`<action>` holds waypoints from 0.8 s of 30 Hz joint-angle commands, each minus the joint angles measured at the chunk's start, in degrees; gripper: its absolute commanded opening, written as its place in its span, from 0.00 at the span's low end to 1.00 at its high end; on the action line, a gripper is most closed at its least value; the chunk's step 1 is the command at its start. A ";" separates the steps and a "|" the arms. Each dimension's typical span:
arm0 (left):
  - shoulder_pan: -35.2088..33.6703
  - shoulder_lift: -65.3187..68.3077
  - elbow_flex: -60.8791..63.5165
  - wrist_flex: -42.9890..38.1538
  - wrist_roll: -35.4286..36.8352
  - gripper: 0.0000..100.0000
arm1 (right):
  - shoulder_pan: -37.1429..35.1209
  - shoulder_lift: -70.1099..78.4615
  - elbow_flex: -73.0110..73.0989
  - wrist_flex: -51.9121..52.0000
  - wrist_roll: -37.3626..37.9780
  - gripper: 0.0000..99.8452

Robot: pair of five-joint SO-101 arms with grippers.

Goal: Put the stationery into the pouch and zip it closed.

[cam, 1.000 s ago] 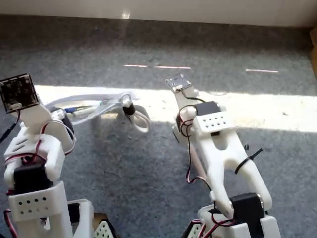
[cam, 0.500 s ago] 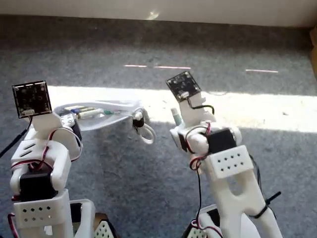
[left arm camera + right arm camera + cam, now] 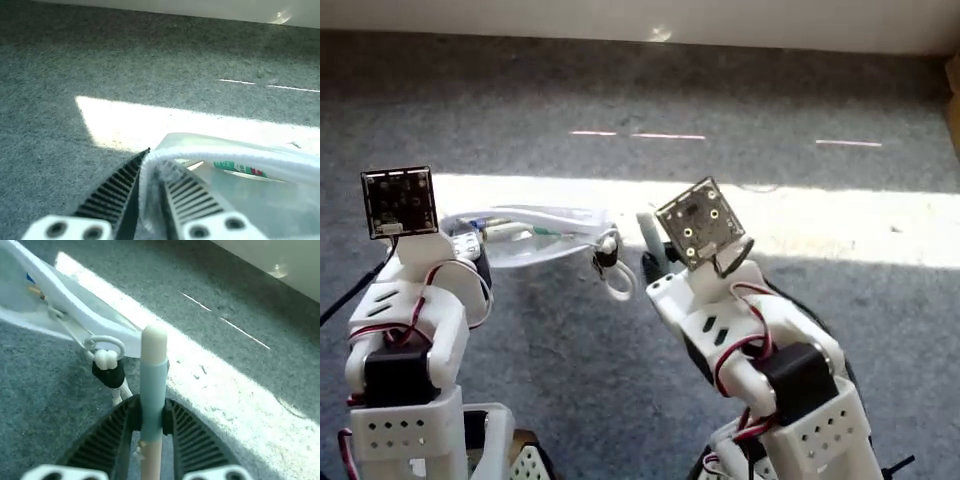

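A clear plastic pouch (image 3: 535,238) with a white zip edge lies on the grey carpet, lifted at one end, with several stationery items inside. My left gripper (image 3: 150,167) is shut on the pouch's (image 3: 235,170) white edge. The pouch's zip ring and black pull (image 3: 607,255) with a white loop hang off its right end. My right gripper (image 3: 150,420) is shut on a pale blue and cream pen (image 3: 152,390), held upright just right of the zip ring (image 3: 104,347). In the high view the pen (image 3: 650,235) pokes up beside the right arm's camera.
Grey carpet (image 3: 740,90) covers the floor, crossed by a bright sunlit band (image 3: 840,220). A white wall base runs along the far edge. Both arm bases stand at the near edge.
The right arm has risen and turned, carrying the pen upright. The pouch's zip end has shifted slightly right; the left arm moved a little right.
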 commanded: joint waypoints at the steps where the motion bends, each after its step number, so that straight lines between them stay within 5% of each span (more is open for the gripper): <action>1: 0.66 -0.57 0.22 -0.53 -0.35 0.01 | -4.09 -3.21 -4.79 -0.31 -4.13 0.00; 12: 0.66 -0.57 0.22 -0.79 -0.35 0.01 | -19.03 -3.65 -14.20 -10.42 -14.42 0.00; 24: 0.40 -0.75 0.22 -0.79 -0.35 0.01 | -19.65 -3.12 -13.76 -34.51 -14.07 0.00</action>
